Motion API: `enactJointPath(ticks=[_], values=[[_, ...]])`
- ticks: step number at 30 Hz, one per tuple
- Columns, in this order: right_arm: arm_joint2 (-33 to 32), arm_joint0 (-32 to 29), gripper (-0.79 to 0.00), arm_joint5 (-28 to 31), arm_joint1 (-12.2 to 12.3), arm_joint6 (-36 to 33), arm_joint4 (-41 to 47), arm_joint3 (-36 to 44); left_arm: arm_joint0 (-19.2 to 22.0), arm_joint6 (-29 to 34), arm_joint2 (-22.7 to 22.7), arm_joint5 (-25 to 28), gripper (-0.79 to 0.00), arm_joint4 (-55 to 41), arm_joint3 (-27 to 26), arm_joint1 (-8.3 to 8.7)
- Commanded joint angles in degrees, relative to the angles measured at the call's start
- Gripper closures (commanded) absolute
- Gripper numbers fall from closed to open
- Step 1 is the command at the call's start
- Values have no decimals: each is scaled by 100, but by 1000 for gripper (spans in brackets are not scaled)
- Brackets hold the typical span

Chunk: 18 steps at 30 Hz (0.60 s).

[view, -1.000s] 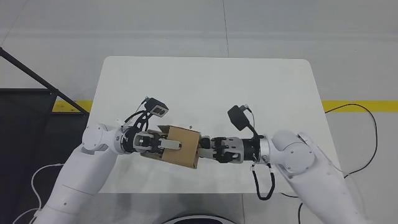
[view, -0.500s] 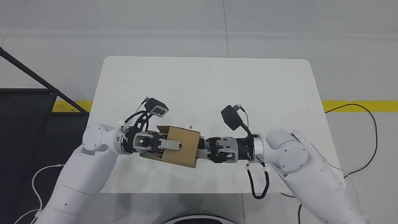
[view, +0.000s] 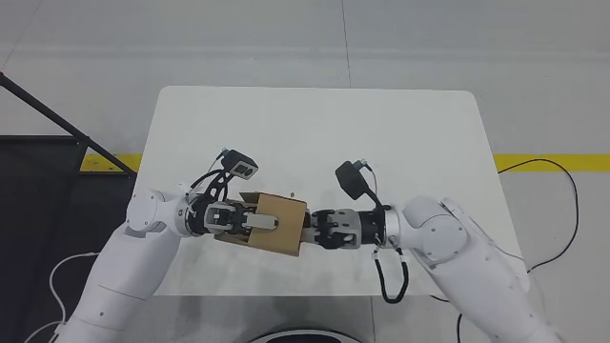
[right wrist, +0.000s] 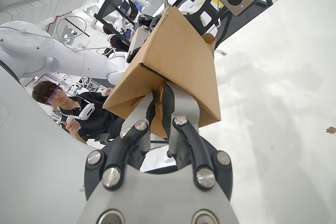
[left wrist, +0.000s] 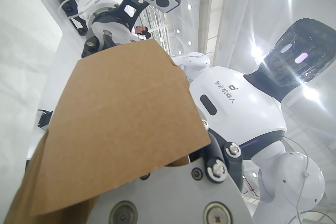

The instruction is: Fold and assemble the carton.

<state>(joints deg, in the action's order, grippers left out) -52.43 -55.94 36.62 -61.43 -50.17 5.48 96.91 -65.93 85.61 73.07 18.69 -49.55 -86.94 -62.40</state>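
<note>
Carton: We see the brown carton (view: pixel 272 224) over the near part of the white bench (view: pixel 381 133), held between the two grippers, close to the bench's front edge.
Long axis: It runs across the bench from our left to our right, with the right end a little nearer the robot than the left. One end points at each gripper.
Left gripper: The left gripper (view: pixel 250 219) is closed on the carton's left end. From above, one pale finger lies along the top panel, and in the left wrist view a flat brown panel rests against that gripper.
Right gripper: The right gripper (right wrist: pixel 160 93) has its fingers drawn almost together, the black pads (right wrist: pixel 168 101) reaching into the carton's open right end.
Shape: In the right wrist view we see the carton partly opened, its panels meeting at folded corners.
Scrap: A small brown scrap (right wrist: pixel 330 129) lies on the bench, well apart from the carton.
</note>
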Motion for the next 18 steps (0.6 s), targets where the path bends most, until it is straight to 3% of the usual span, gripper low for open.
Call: enactJointPath(ticks=[1, 12, 18], values=[[6, 1, -179, 14, -5, 14, -6, -30, -2, 6, 7, -6, 0, 2, 5, -5], [-342, -288, -265, 220, 81, 80, -70, 100, -34, 24, 78, -24, 0, 44, -18, -25], [-695, -603, -271, 266, 177, 101, -85, 236, -46, 31, 109, -31, 0, 46, -20, -35]])
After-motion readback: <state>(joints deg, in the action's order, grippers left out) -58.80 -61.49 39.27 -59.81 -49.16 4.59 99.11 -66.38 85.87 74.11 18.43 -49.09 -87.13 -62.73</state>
